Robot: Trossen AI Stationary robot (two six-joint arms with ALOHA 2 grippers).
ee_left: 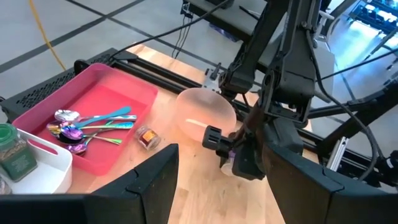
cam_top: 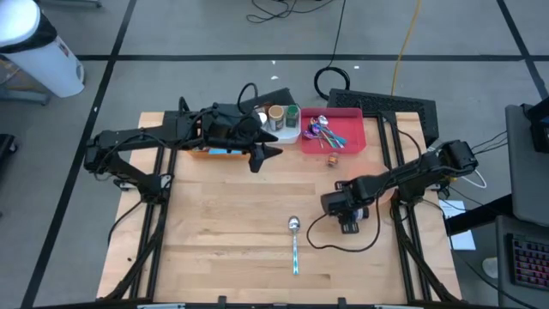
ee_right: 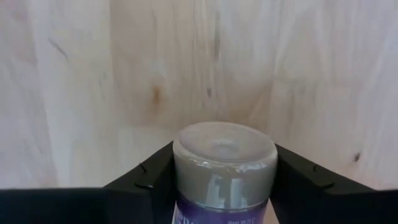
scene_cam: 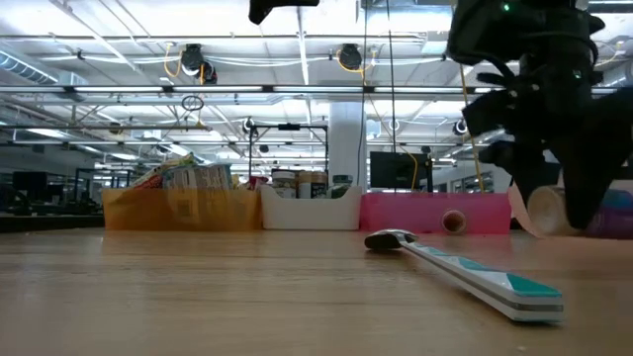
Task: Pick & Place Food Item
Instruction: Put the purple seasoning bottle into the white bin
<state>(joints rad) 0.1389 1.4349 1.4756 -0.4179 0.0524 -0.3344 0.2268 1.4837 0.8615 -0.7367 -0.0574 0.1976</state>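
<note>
My right gripper [cam_top: 347,223] is at the table's right middle, pointing down, shut on a small container [ee_right: 224,146] with a grey end and a purple label. The container also shows in the low view [scene_cam: 547,210]. My left gripper [cam_top: 264,156] hangs open and empty at the far centre. It is beside an orange tray [cam_top: 214,153] and a white bin [cam_top: 283,133]. A teal-handled spoon [cam_top: 294,245] lies flat on the table, near of centre. My right gripper pinches the container's side wall [ee_right: 186,186], just behind its grey end, between its two fingers [ee_right: 146,177], one on each side. The fingers come from above, pointing down, and the grey end faces left. I cannot tell whether the container is clear of the table.
A pink tray [cam_top: 352,116] with several coloured spoons stands at the far right. A small spice jar [cam_top: 331,160] lies on the table in front of it. A pale translucent round thing [ee_left: 205,115] shows beside my right arm. Bare wood lies to the left and near of centre.
</note>
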